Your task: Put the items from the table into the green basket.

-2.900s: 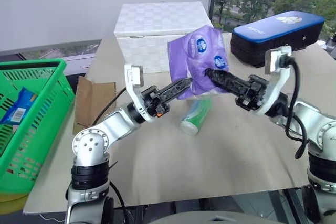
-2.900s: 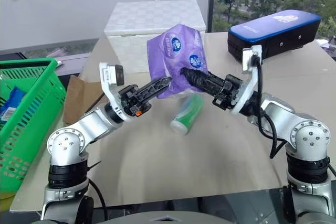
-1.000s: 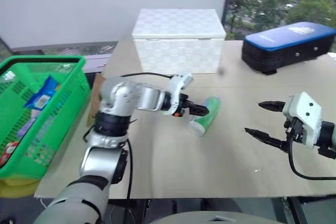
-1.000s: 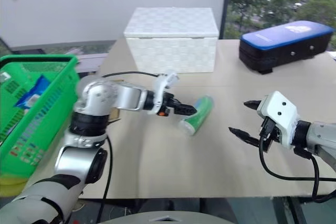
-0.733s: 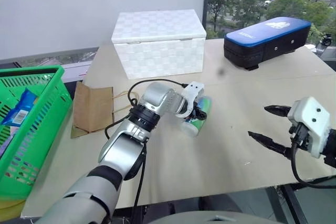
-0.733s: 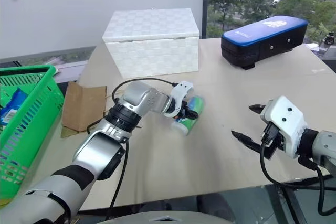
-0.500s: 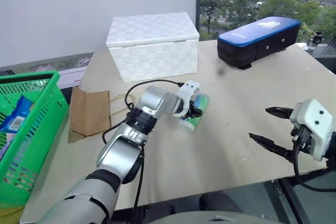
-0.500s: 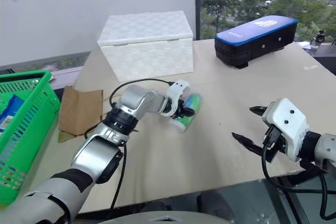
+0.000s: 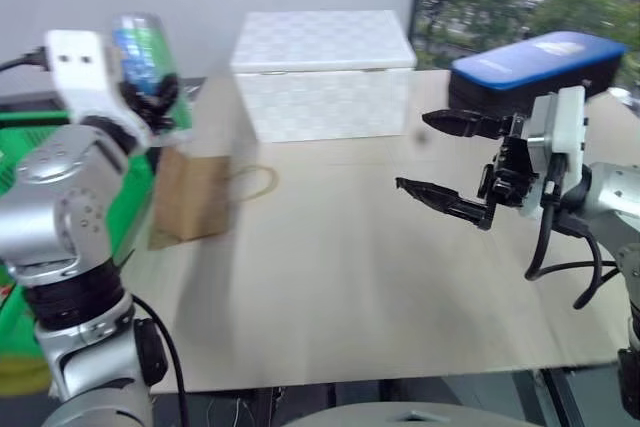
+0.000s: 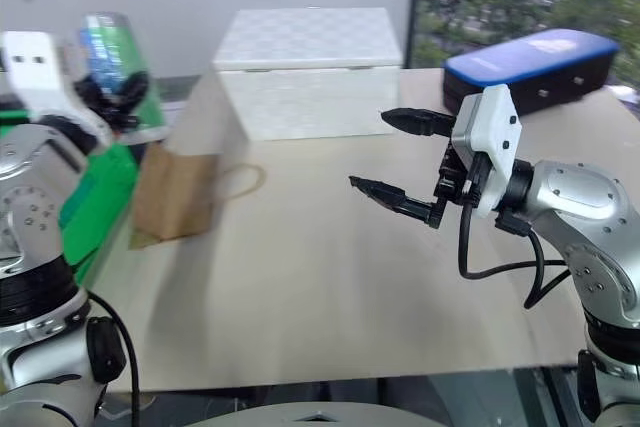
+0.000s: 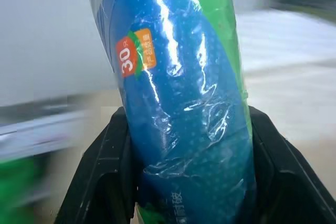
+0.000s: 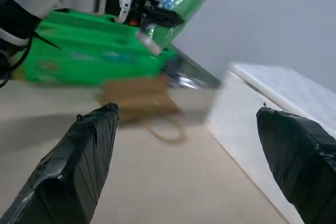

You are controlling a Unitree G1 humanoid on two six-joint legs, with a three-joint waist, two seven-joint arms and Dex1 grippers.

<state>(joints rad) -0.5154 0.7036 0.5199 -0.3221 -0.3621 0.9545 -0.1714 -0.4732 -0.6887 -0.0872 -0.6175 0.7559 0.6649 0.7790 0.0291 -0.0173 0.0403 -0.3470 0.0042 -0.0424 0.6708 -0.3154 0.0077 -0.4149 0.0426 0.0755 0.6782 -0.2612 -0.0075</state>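
The green basket (image 9: 140, 162) stands left of the table (image 9: 330, 277); its contents cannot be told. The left gripper (image 9: 150, 97) clamps the green-and-blue film-wrapped canister (image 9: 140, 47), upright, above the basket's edge. The right gripper (image 9: 440, 152) hangs wide apart, holding nothing.

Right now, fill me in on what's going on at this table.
The robot is clearing goods into the green basket. Its left tool is shut on the green-and-blue canister, held up in the air over by the basket, not yet dropped in. The right tool hangs open and empty above the table. A white box, a dark blue case and a brown paper bag sit on the tabletop.
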